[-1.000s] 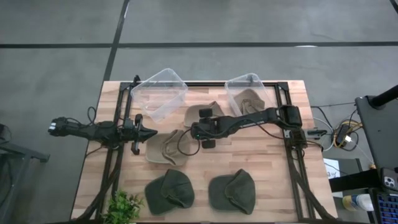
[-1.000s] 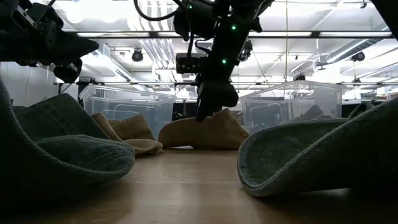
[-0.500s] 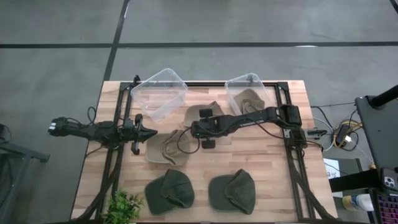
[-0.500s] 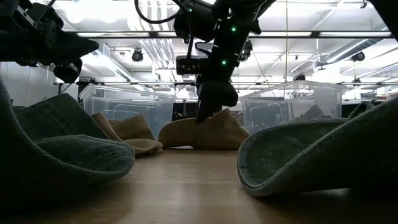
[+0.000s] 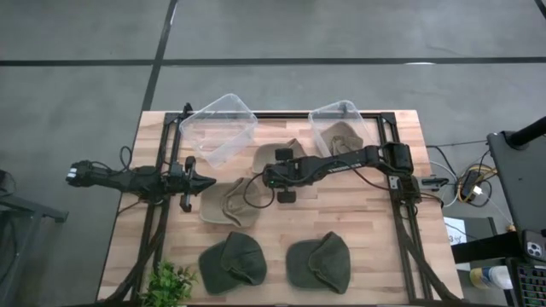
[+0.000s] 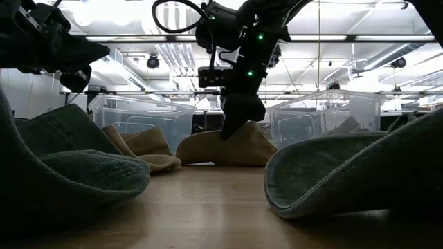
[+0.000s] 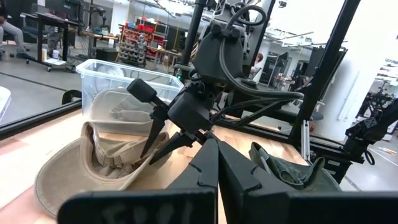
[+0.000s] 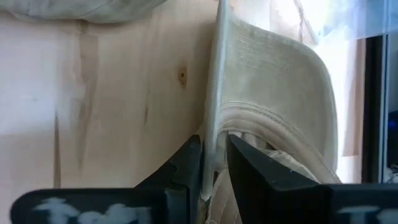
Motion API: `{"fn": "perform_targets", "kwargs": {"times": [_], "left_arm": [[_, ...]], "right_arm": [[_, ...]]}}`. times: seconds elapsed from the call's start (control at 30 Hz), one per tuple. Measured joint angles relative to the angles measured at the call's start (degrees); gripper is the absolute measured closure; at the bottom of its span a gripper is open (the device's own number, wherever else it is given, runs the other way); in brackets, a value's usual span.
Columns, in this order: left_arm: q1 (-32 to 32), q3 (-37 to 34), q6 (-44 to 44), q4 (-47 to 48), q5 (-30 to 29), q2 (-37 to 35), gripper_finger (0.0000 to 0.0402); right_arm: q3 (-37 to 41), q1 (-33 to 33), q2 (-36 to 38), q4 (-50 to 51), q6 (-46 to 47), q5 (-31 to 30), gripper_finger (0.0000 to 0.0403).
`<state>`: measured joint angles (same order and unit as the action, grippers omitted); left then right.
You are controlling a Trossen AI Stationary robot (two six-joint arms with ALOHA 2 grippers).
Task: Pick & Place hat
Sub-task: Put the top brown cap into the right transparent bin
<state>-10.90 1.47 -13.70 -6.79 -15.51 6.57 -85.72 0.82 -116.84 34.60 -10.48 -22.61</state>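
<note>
A tan hat [image 5: 294, 151] lies on the table's far middle; it also shows in the low view [image 6: 228, 149]. My right gripper [image 5: 267, 176] reaches from the right, comes down on the hat's front side, and is shut on its brim [image 8: 211, 168]. My left gripper [image 5: 207, 182] is shut and empty, hovering at the table's left [image 7: 211, 155]. In front of it a second tan hat [image 5: 223, 203] lies crown down, its inside up [image 7: 87, 162]. My right gripper pinches the tan hat's brim edge [image 8: 212, 134] between its two fingers [image 8: 188, 163]. The brim runs edge-on through the gap. The fingers come from above, slanting down from the table's right. The hat's crown rests on the table [image 6: 242, 155].
Two clear bins stand at the far edge: the left one [image 5: 217, 128], and the right one [image 5: 339, 128] holding a tan hat. Two dark green hats [image 5: 232, 260] [image 5: 317, 260] lie near the front edge. A small green plant [image 5: 171, 283] stands at the front left corner.
My right gripper has shifted slightly toward the table's right at the tan hat's brim. The hat stays on the table.
</note>
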Motion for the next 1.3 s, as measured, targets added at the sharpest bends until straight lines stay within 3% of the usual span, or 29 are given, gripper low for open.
{"fn": "perform_targets", "kwargs": {"times": [0.23,0.47,0.67,0.87,1.3], "left_arm": [[-0.01,0.01,0.01,0.0,0.0,0.0,0.0399],[0.0,0.0,-0.01,0.01,0.0,0.0,0.0399],[0.0,-0.01,0.0,0.01,-0.01,0.0,0.0399],[0.01,0.0,0.0,0.02,0.01,0.0,0.0399],[0.0,-0.01,0.01,0.02,0.01,0.0,0.0399]], "right_arm": [[0.01,0.0,-0.02,0.95,1.56,0.19,0.0386],[-2.25,-0.02,0.0,5.54,5.09,0.17,0.0389],[-9.51,-0.24,0.0,14.75,8.82,0.36,0.0389],[-19.15,-0.28,0.07,22.3,11.67,4.28,0.0389],[-40.17,-0.28,0.09,39.53,20.51,3.94,0.0389]]}}
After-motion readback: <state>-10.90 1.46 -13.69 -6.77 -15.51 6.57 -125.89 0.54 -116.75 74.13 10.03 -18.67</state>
